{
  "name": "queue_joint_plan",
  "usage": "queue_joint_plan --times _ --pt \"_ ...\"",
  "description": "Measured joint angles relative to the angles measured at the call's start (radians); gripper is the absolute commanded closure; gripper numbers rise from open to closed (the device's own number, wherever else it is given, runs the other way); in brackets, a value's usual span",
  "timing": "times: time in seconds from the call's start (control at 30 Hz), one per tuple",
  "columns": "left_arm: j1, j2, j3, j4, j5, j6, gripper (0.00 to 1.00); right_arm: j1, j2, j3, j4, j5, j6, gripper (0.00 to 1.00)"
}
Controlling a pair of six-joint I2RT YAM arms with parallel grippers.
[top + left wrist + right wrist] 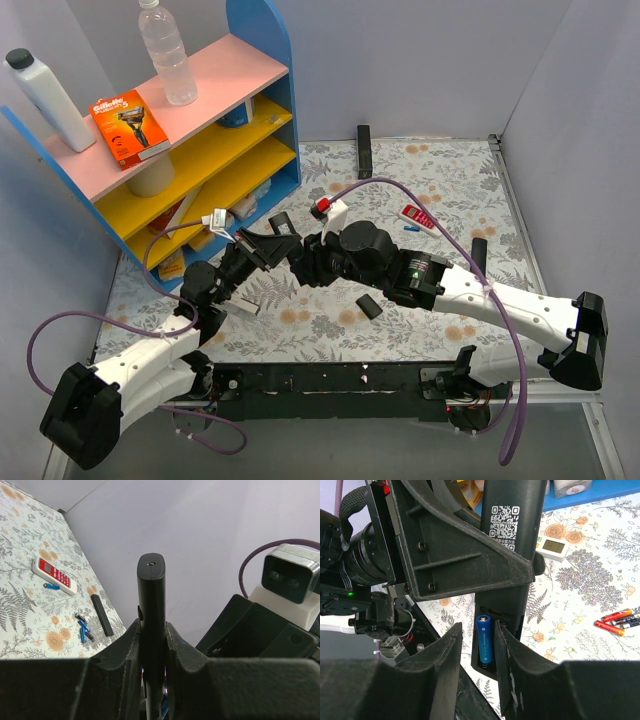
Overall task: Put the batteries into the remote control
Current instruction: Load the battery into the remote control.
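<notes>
Right wrist | battery (pixel 485 640) partly in remote control (pixel 515 495) | left claw (pixel 151 630) grips it

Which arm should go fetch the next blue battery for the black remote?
Probably right. The left gripper is clamped on the remote control; the right gripper stands open around the partly inserted battery.

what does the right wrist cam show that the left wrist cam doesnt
Only right wrist: the open bay with a blue battery in it, a QR label, red cells on the table. Only left wrist: a red-and-white remote and loose blue batteries on the table. Both: the black remote clamped in the left gripper.
</notes>
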State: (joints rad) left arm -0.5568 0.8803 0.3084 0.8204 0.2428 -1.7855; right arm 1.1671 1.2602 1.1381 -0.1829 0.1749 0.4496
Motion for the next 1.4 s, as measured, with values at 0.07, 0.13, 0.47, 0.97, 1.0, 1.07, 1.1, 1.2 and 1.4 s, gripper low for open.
queue_joint_plan --times 0.07,0.13,0.47,0.97,1.0,1.07,1.1,1.2,1.4 --pt "0.0 0.0 -0.007 0.01 -0.001 -0.007 1.0 0.001 0.0 0.002 -0.003 0.001 0.0 0.58" --pt "-0.001 0.0 -0.009 0.012 -0.002 -0.012 1.0 0.003 0.001 0.005 -0.008 0.003 0.0 0.56" --pt "-0.002 0.0 -0.034 0.024 -0.003 -0.032 1.0 0.005 0.001 0.046 -0.062 0.028 -0.018 0.48" --pt "-0.004 -0.008 -0.032 0.016 0.043 -0.044 1.0 -0.007 -0.052 0.097 -0.122 -0.078 -0.384 0.53" --pt "-0.004 -0.008 -0.031 0.008 0.049 -0.044 1.0 -0.008 -0.062 0.105 -0.132 -0.099 -0.428 0.54" --pt "-0.004 -0.009 -0.026 -0.006 0.06 -0.044 1.0 -0.008 -0.077 0.125 -0.152 -0.139 -0.507 0.57" --pt "-0.004 -0.009 -0.023 -0.012 0.065 -0.044 1.0 -0.007 -0.082 0.135 -0.163 -0.157 -0.542 0.58" --pt "-0.004 -0.009 -0.002 -0.035 0.088 -0.043 1.0 -0.007 -0.087 0.159 -0.193 -0.2 -0.645 0.62" --pt "-0.004 -0.008 0.039 -0.059 0.141 -0.044 1.0 -0.008 -0.087 0.163 -0.265 -0.269 -0.81 0.66"
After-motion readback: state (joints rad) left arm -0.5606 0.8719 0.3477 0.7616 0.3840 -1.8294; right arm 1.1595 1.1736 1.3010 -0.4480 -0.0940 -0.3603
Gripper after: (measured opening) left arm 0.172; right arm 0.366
